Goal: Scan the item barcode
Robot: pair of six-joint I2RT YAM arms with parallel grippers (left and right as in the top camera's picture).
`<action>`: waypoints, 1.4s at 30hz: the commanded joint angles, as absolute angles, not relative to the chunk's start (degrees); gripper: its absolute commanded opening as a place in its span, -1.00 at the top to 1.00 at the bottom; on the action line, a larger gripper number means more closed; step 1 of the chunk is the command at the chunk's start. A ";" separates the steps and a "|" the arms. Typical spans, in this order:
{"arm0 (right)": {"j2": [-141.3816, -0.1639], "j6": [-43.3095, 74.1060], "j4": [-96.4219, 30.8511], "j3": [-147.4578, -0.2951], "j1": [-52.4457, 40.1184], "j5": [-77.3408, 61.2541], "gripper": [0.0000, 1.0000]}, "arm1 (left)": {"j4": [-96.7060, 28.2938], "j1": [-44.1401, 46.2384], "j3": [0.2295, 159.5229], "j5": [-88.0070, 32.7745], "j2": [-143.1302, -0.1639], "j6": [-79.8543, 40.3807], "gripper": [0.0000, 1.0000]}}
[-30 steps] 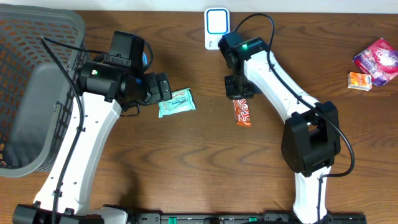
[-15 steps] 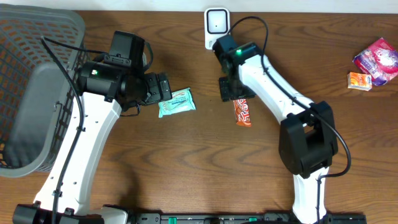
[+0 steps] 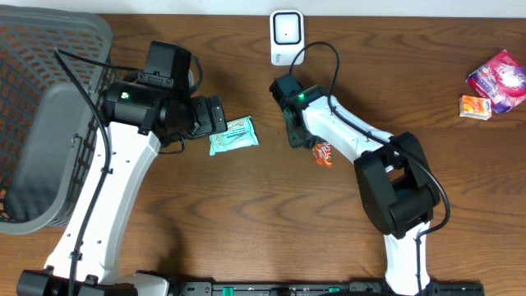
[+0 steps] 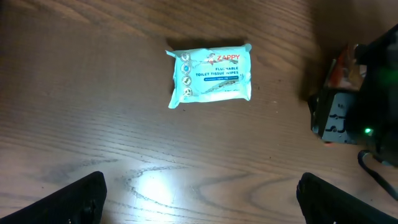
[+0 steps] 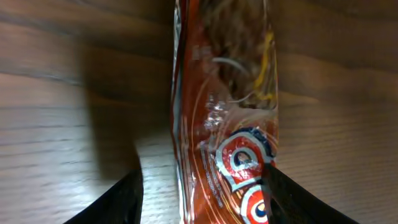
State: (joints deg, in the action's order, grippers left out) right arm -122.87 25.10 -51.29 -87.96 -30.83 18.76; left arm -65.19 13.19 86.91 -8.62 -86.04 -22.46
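Orange snack packet (image 5: 224, 93) sits loose inside the part-spread right claw (image 5: 204, 183).

Table layout: basket left, scanner far centre, packs mid-table, two items far right.
Basket (image 3: 33, 57) sits at the left edge of the table (image 3: 246, 222). Scanner (image 3: 286, 37) stands at the far edge, centre. Wipes pack (image 3: 233, 136) lies left of centre, just right of the left gripper (image 3: 215, 115). Snack bar (image 3: 323, 154) lies right of the pack and nearer than the scanner, partly under the right gripper (image 3: 296, 131), with fingers (image 5: 121, 196) on either side of it. Pouch (image 3: 498, 78) and small box (image 3: 474, 108) lie just beside each other at the right edge, the box nearer and to the left.
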 commanded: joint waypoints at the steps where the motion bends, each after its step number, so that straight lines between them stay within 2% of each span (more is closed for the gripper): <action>1: -123.59 26.11 -49.93 -85.60 -30.28 22.55 -0.10 | -65.32 13.08 87.22 -8.08 -86.08 -22.31 -0.96; 3: -123.61 26.15 -48.93 -84.58 -30.20 22.37 -0.03 | -65.32 13.08 87.22 -8.08 -86.08 -22.31 -0.96; 9: -123.72 26.15 -48.84 -84.29 -29.78 22.04 0.61 | -65.32 13.08 87.22 -8.08 -86.08 -22.31 -0.96; 14: -123.72 26.09 -48.38 -84.38 -27.86 15.70 0.98 | -65.34 13.08 87.22 -8.08 -86.08 -22.31 -0.96; 17: -123.63 25.87 -48.84 -85.84 -25.80 7.92 0.98 | -65.34 13.08 87.22 -8.08 -86.08 -22.31 -0.96; 24: -123.44 14.46 -50.35 -91.92 -18.68 -30.44 0.98 | -65.32 13.08 87.22 -8.08 -86.08 -22.31 -0.96; 28: -123.44 10.41 -50.15 -92.07 -15.00 -46.63 0.98 | -65.32 13.08 87.22 -8.08 -86.08 -22.31 -0.96; 33: -123.57 10.37 -48.88 -89.69 -12.25 -50.61 0.98 | -65.34 13.08 87.22 -8.08 -86.08 -22.31 -0.96; 42: -123.72 18.41 -35.57 -77.01 -7.18 -51.51 0.95 | -65.34 13.08 87.22 -8.08 -86.08 -22.31 -0.96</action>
